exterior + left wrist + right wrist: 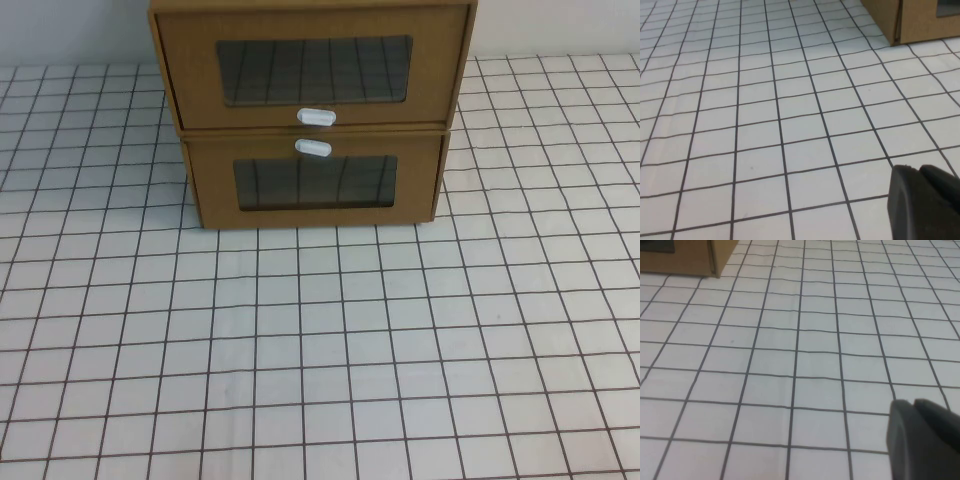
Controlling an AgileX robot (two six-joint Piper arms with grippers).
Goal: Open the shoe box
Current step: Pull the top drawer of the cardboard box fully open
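Note:
Two brown cardboard shoe boxes are stacked at the back of the table. The upper box and the lower box each have a dark window and a white handle, the upper handle just above the lower handle. Both front flaps are closed. Neither arm shows in the high view. My left gripper hovers shut over the checked cloth, far from the box corner. Likewise, my right gripper is shut with nothing in it, well away from the box corner.
A white cloth with a black grid covers the whole table in front of and beside the boxes. A pale wall stands behind them.

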